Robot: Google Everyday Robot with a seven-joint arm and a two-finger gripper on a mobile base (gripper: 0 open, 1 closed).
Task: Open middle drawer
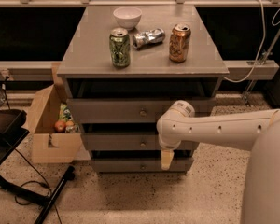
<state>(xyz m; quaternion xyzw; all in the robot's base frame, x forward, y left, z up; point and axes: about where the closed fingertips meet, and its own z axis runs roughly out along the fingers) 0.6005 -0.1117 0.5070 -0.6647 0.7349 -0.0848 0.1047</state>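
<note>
The grey cabinet (144,62) has three drawer fronts. The middle drawer (113,142) is the second one, a shallow grey front with a small brass knob (143,144) at its centre. It sits flush with the other fronts. My white arm (214,127) reaches in from the right across the drawer fronts. My gripper (166,159) hangs down from the wrist, just right of the knob and slightly below it, in front of the lower edge of the middle drawer. The arm hides the right part of the drawer.
On the cabinet top stand a green can (120,47), a crushed silver can (148,37), an orange can (179,43) and a white bowl (127,17). An open cardboard box (49,125) sits left of the cabinet. A black stand (7,134) and cable lie bottom left.
</note>
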